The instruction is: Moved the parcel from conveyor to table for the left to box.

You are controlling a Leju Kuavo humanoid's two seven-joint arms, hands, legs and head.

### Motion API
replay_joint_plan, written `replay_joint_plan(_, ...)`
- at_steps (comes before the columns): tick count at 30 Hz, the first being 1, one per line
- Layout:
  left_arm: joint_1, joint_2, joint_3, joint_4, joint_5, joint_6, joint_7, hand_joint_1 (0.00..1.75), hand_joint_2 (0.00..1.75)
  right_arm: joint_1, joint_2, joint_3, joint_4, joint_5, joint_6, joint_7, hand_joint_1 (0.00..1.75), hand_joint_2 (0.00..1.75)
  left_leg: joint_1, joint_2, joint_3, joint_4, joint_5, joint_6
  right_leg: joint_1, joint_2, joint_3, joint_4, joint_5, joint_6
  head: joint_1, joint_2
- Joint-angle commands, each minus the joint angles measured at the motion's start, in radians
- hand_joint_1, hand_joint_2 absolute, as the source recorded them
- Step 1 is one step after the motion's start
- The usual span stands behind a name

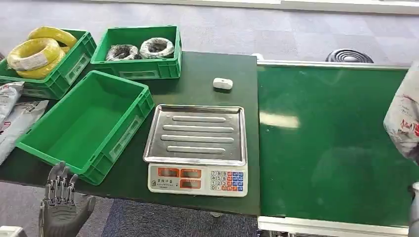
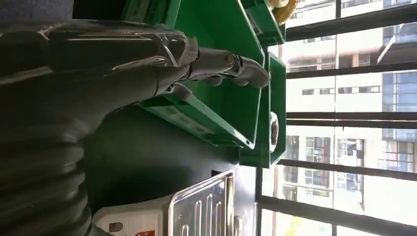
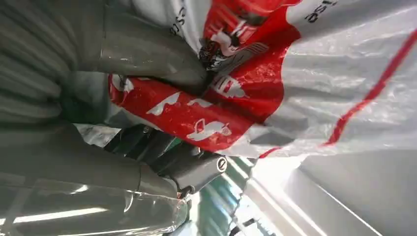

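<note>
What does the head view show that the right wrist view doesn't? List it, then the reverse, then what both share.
Head view alone: the scale, the empty green crate, the yellow cable coils, the left hand raised at the near table edge. Right wrist view alone: the right hand, its fingers gripping the parcel's red-printed plastic. Both: the parcel and the green conveyor belt.

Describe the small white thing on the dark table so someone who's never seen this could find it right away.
Start at the dark green table left of the conveyor belt. Behind the scale's steel tray, right of the bin of wrapped coils, lies a small white rounded object. It sits alone on bare tabletop, outside every bin.
</note>
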Motion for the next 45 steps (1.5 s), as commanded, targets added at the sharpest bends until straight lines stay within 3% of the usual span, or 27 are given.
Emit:
replay_joint_plan(1, -0.021, 0.048, -0.029, 0.058, 0.006, 0.009, -0.006, 0.00, 1.75, -0.009, 0.209, 0.161, -0.336, -0.128, 0.139, -0.082, 1.75, 1.75, 0.001, 0.006, 0.002, -0.003, 0.001, 0.000, 0.001, 0.004, 0.000, -0.003, 0.002, -0.004, 0.000, 0.000)
replay_joint_plan(3, -0.043, 0.067, -0.046, 0.073, 0.003, 0.006, -0.012, 0.00, 1.75, -0.011, 0.265, 0.392, -0.466, -0.111, 0.319, -0.039, 1.75, 1.75, 0.000, 0.006, 0.000, -0.002, 0.000, 0.000, 0.000, 0.006, -0.001, 0.000, 0.002, -0.002, 0.001, 0.000)
replay_joint_plan(7, -0.099, 0.093, -0.079, 0.113, -0.007, -0.011, -0.017, 0.00, 1.75, -0.085, 0.413, 0.754, -0.559, 0.073, 0.412, 0.019, 1.75, 1.75, 0.000, 0.023, 0.002, -0.004, -0.001, -0.001, 0.000, 0.021, -0.004, 0.001, 0.005, -0.004, 0.000, 0.000)
replay_joint_plan(10, -0.144, 0.113, -0.095, 0.151, -0.015, -0.020, -0.023, 0.00, 1.75, -0.165, 0.497, 0.971, -0.542, 0.162, 0.574, 0.080, 1.75, 1.75, 0.001, 0.030, 0.004, -0.004, 0.000, -0.002, 0.001, 0.028, -0.007, 0.003, 0.006, -0.007, 0.001, 0.000)
replay_joint_plan(11, -0.157, 0.118, -0.098, 0.159, -0.017, -0.024, -0.024, 0.00, 1.75, -0.196, 0.517, 1.029, -0.505, 0.146, 0.683, 0.087, 1.75, 1.75, 0.001, 0.022, 0.003, -0.003, 0.001, -0.002, 0.002, 0.021, -0.005, 0.003, 0.005, -0.006, 0.000, 0.000)
replay_joint_plan(12, -0.168, 0.115, -0.095, 0.166, -0.015, -0.026, -0.023, 0.00, 1.75, -0.219, 0.540, 1.067, -0.471, 0.159, 0.704, 0.091, 1.75, 1.75, 0.002, 0.026, 0.004, -0.003, 0.002, -0.004, 0.003, 0.024, -0.008, 0.003, 0.006, -0.008, 0.000, 0.000)
replay_joint_plan(18, -0.170, 0.092, -0.066, 0.144, -0.036, -0.046, -0.008, 0.00, 1.75, -0.260, 0.579, 1.157, -0.365, 0.171, 0.772, 0.054, 1.75, 1.75, 0.006, 0.013, 0.002, -0.003, 0.003, -0.004, 0.006, 0.012, -0.004, 0.002, 0.004, -0.007, 0.000, 0.000)
replay_joint_plan(23, -0.166, 0.073, -0.036, 0.138, -0.042, -0.047, -0.001, 0.00, 1.75, -0.272, 0.576, 1.197, -0.336, 0.226, 0.755, 0.075, 1.75, 1.75, 0.005, 0.010, 0.001, -0.002, 0.003, -0.004, 0.006, 0.011, -0.002, -0.001, 0.003, -0.006, 0.001, 0.000)
replay_joint_plan(24, -0.151, 0.055, -0.013, 0.117, -0.050, -0.035, 0.005, 0.00, 1.75, -0.289, 0.576, 1.226, -0.316, 0.310, 0.705, 0.176, 1.75, 1.75, 0.006, 0.010, 0.000, -0.002, 0.003, -0.004, 0.006, 0.010, -0.002, 0.000, 0.003, -0.006, 0.001, 0.000)
replay_joint_plan(25, -0.146, 0.055, -0.012, 0.113, -0.049, -0.036, 0.005, 0.00, 1.75, -0.289, 0.578, 1.225, -0.315, 0.310, 0.703, 0.177, 1.75, 1.75, 0.006, 0.011, 0.001, -0.003, 0.003, -0.004, 0.006, 0.011, -0.002, -0.001, 0.004, -0.006, 0.001, 0.000)
replay_joint_plan(26, -0.135, 0.049, -0.004, 0.095, -0.052, -0.038, 0.009, 0.00, 1.75, -0.295, 0.584, 1.224, -0.301, 0.325, 0.691, 0.194, 1.59, 1.75, 0.006, 0.009, 0.000, -0.001, 0.002, -0.004, 0.006, 0.010, -0.002, 0.000, 0.003, -0.005, 0.001, 0.000)
replay_joint_plan(27, -0.130, 0.035, 0.010, 0.084, -0.058, -0.032, 0.016, 0.00, 1.75, -0.309, 0.582, 1.249, -0.281, 0.392, 0.653, 0.276, 1.75, 1.75, 0.006, 0.011, 0.001, -0.002, 0.003, -0.004, 0.006, 0.010, -0.002, -0.001, 0.004, -0.007, 0.001, 0.000)
replay_joint_plan(29, -0.114, 0.000, 0.047, 0.048, -0.079, -0.017, 0.032, 0.00, 1.75, -0.317, 0.589, 1.256, -0.252, 0.497, 0.587, 0.376, 1.75, 1.75, 0.006, 0.011, 0.000, -0.002, 0.003, -0.004, 0.007, 0.010, -0.002, -0.001, 0.004, -0.007, 0.001, 0.000)
replay_joint_plan(30, -0.111, -0.005, 0.055, 0.039, -0.081, -0.016, 0.033, 0.00, 1.75, -0.314, 0.585, 1.249, -0.252, 0.503, 0.579, 0.382, 1.68, 1.75, 0.006, 0.010, 0.000, -0.001, 0.002, -0.004, 0.006, 0.011, -0.003, 0.000, 0.003, -0.006, 0.001, 0.000)
replay_joint_plan(42, -0.109, -0.009, 0.065, 0.027, -0.085, -0.020, 0.041, 0.00, 1.75, -0.309, 0.579, 1.240, -0.258, 0.511, 0.574, 0.380, 1.68, 1.75, 0.006, 0.008, 0.000, -0.002, 0.003, -0.004, 0.006, 0.007, -0.002, -0.001, 0.003, -0.006, 0.001, 0.000)
replay_joint_plan(45, -0.125, -0.042, 0.123, -0.005, -0.098, -0.013, 0.042, 0.00, 1.75, -0.274, 0.531, 1.196, -0.333, 0.549, 0.553, 0.404, 1.75, 1.75, 0.006, 0.007, -0.001, -0.001, 0.003, -0.004, 0.006, 0.007, -0.002, -0.001, 0.003, -0.006, 0.001, 0.000)
